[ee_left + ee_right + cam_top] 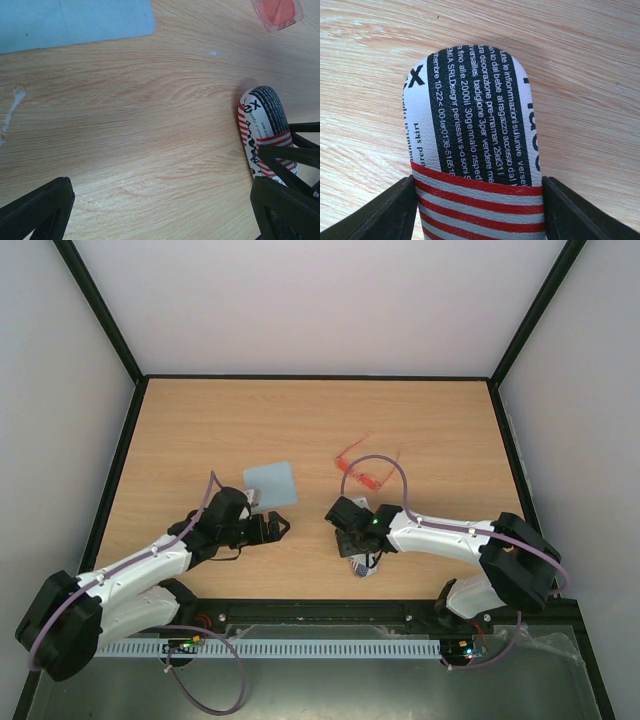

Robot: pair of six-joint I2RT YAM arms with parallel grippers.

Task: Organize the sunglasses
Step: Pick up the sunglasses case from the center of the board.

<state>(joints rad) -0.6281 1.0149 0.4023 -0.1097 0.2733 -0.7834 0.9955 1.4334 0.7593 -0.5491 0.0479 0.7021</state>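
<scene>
From above, the sunglasses (365,472) lie on the wooden worktop (200,420) a little right of centre, thin temple arms reaching toward the far edge. A loop of purple cable (392,465) from the right arm crosses over them in this view. A light blue cloth (272,483) lies flat to their left, apart from them. The left hand (275,528) sits just on the near side of the cloth, pointing right. The right hand (358,552) is lowered on the near side of the sunglasses, and the black wrist covers most of the flag-patterned case (362,567), of which only a striped end peeks out. From the left wrist, the left hand (160,215) stands wide open with nothing but bare wood between its fingers. The cloth (75,20) fills the upper left, one orange-red lens of the sunglasses (277,12) shows at the top right corner, and the case (260,117) juts in from the right with black fingers around its striped part. A pale scuff (15,100) marks the wood at the left edge. From the right wrist, the case (475,125) fills the middle, printed end pointing away. The right hand (477,210) is closed on it, its fingers (390,215) pressed against either side of the red-striped part. Whether the case rests on the wood or is raised off it, I cannot tell.
</scene>
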